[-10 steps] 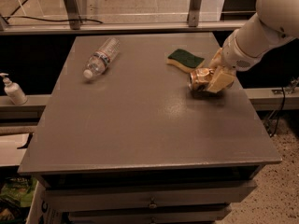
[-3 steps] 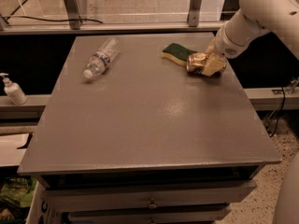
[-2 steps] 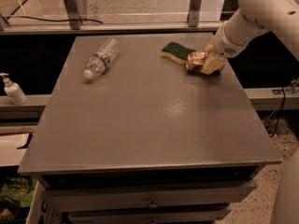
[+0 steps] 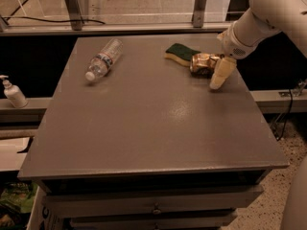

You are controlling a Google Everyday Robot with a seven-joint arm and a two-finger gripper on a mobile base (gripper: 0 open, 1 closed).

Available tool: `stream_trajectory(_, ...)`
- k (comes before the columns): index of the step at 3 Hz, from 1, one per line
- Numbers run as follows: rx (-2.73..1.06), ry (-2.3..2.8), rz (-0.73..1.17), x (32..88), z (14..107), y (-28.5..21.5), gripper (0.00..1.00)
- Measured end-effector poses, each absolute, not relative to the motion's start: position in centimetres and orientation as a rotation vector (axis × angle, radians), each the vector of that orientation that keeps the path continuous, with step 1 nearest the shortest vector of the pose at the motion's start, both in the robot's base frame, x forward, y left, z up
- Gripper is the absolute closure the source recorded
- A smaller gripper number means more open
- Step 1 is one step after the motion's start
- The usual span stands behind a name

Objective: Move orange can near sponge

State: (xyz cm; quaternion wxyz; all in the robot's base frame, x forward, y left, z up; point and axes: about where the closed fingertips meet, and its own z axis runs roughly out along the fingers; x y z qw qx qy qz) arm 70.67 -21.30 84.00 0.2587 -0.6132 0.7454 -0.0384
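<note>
Can (image 4: 203, 63) got dragged back since 3s ago, now lies on the tabletop (image 4: 144, 128) right against the sponge (image 4: 181, 53). Gripper (image 4: 218, 75) sits at its right end, jaws open, not holding it. Risk imo: retracting snags it and it rolls away.

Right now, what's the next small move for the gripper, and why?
Probably back the gripper up and away from the orange can, leaving it there. The can already lies on its side right next to the sponge at the table's far right, with the gripper at its right end.
</note>
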Motion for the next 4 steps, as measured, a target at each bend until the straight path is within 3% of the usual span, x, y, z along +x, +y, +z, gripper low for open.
stream_trajectory(3, -1.366, 1.914, 0.034, 64.1, 89.1, -29.0, 0.00)
stream_trajectory(4, -1.366, 1.914, 0.034, 64.1, 89.1, -29.0, 0.00)
